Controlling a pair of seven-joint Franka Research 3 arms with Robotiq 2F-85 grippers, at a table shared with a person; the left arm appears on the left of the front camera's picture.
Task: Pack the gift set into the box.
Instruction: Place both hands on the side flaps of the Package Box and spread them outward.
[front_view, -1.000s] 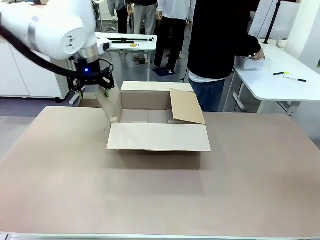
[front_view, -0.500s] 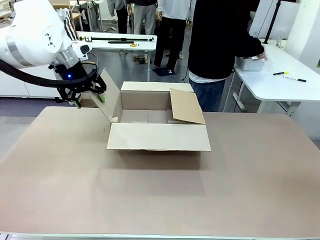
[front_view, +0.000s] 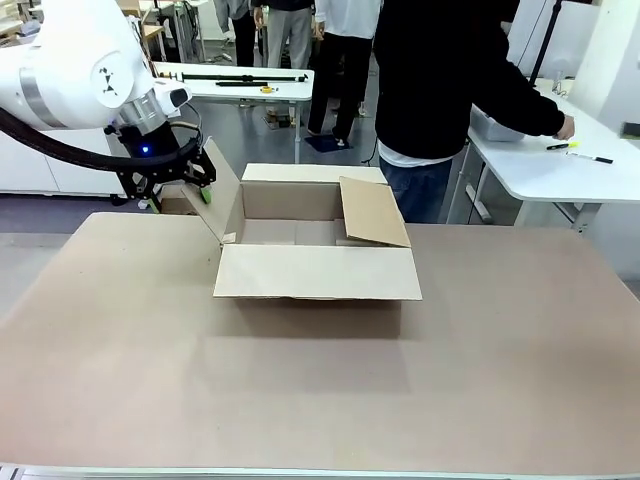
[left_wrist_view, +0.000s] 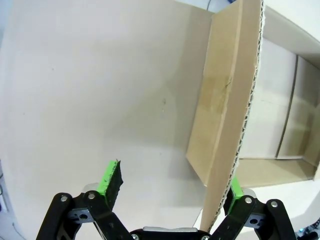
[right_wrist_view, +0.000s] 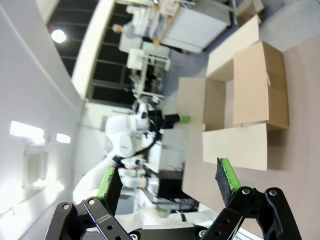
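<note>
Left end effector (front_view: 180, 197) hangs at the far left corner of the box (front_view: 315, 273), jaws spread wide and gripping nothing. In the left wrist view the raised left flap (left_wrist_view: 227, 115) stands edge-on between the green pads (left_wrist_view: 111, 179), close against the right-hand pad, which is partly hidden behind the cardboard; whether pad and flap touch cannot be told. The left arm (front_view: 75, 65) enters from the picture's left edge, cut off there, its wrist bent downward and a blue light showing on the wrist.

The box, a plain brown corrugated carton, sits open on the brown counter (front_view: 300, 390), toward the far side and slightly left of centre. Its near flap lies folded outward and flat. Its right flap (front_view: 372, 212) tilts inward over the opening and hides part of the inside. The far flap lies back. What can be seen of the inside is bare cardboard.

Right end effector (right_wrist_view: 170, 180) is wide open and holds nothing; its own view looks from well away at the carton, rolled sideways.

A person in a black top (front_view: 440, 80) stands behind the box, head cut off by the top edge, one hand (front_view: 566, 125) reaching to a white side table (front_view: 560, 175) on the right.
</note>
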